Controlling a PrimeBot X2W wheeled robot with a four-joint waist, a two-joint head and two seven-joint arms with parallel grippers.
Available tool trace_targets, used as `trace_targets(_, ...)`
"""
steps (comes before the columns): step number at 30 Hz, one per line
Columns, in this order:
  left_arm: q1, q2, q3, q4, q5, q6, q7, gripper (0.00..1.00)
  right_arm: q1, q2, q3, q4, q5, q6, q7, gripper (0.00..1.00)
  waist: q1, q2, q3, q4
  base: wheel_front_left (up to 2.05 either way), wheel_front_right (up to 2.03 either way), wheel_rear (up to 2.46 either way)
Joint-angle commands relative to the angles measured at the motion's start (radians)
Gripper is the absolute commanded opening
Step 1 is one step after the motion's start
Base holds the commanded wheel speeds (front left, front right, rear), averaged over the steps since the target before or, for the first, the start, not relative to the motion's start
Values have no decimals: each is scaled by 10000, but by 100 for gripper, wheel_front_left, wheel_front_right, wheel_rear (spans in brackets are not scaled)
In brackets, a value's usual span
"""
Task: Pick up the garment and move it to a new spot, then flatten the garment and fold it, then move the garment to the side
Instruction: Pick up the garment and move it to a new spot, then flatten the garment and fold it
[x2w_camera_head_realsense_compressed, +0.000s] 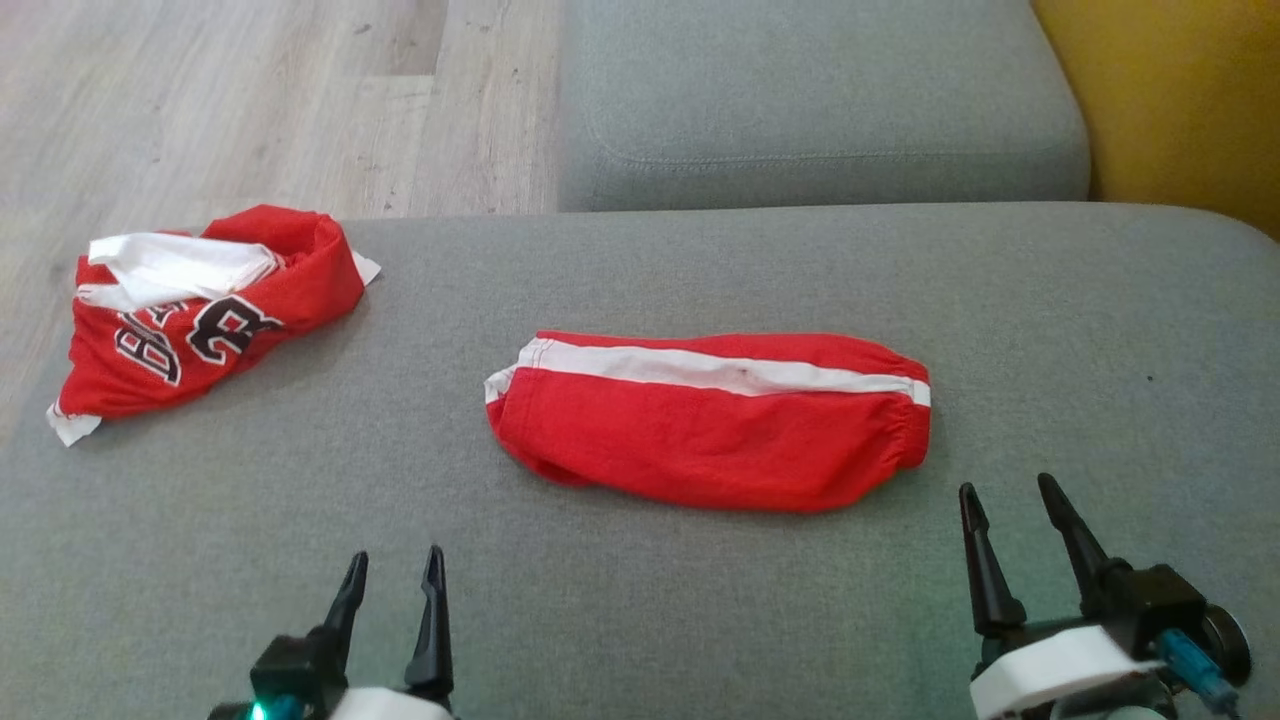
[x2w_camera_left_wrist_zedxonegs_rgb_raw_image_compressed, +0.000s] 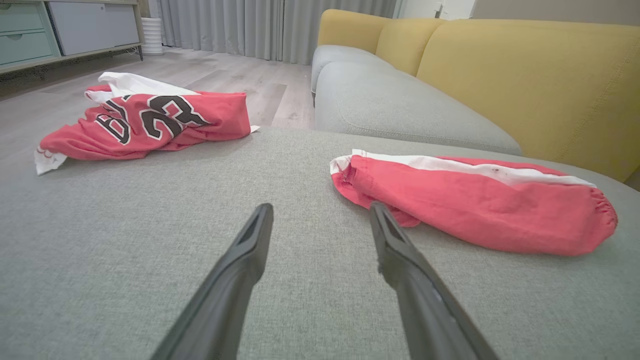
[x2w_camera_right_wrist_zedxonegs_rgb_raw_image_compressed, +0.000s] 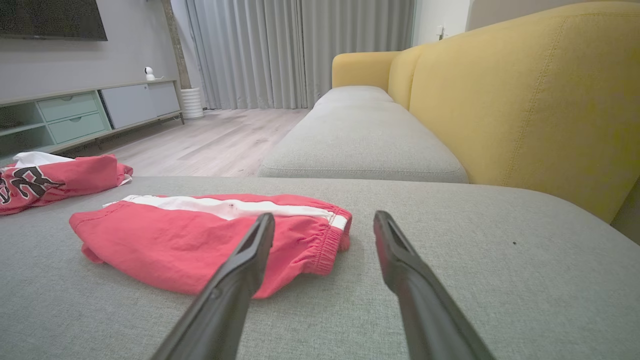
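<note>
A red garment (x2w_camera_head_realsense_compressed: 710, 425) with a white stripe lies folded in a long shape at the middle of the grey sofa cushion (x2w_camera_head_realsense_compressed: 640, 600); it also shows as the red garment (x2w_camera_left_wrist_zedxonegs_rgb_raw_image_compressed: 475, 200) and the red garment (x2w_camera_right_wrist_zedxonegs_rgb_raw_image_compressed: 200, 240) in the wrist views. My left gripper (x2w_camera_head_realsense_compressed: 392, 568) hovers open near the cushion's front, left of and nearer than the garment, empty. On the other side my right gripper (x2w_camera_head_realsense_compressed: 1005, 492) is open and empty, just off the garment's elastic right end. In the wrist views the left gripper (x2w_camera_left_wrist_zedxonegs_rgb_raw_image_compressed: 320, 212) and the right gripper (x2w_camera_right_wrist_zedxonegs_rgb_raw_image_compressed: 324, 220) both show spread fingers.
A second red garment (x2w_camera_head_realsense_compressed: 200, 320) with black lettering and white trim lies crumpled at the cushion's far left edge. Beyond are another grey seat cushion (x2w_camera_head_realsense_compressed: 820, 100), the yellow sofa back (x2w_camera_right_wrist_zedxonegs_rgb_raw_image_compressed: 525, 100), wood floor (x2w_camera_head_realsense_compressed: 250, 100) and a low cabinet (x2w_camera_right_wrist_zedxonegs_rgb_raw_image_compressed: 75, 115).
</note>
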Motion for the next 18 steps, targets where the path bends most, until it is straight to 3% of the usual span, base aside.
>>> trace_targets(1, -377, 241, 522, -355, 34, 17, -96, 100, -192, -49, 266, -274, 48, 77, -24, 100, 1, 0, 2, 4, 0, 0, 0)
trace_targets(18, -294, 268, 511, -393, 143, 52, -56, 100, -281, -49, 262, 223, 51, 77, 40, 100, 1, 0, 40, 54, 0, 0, 0)
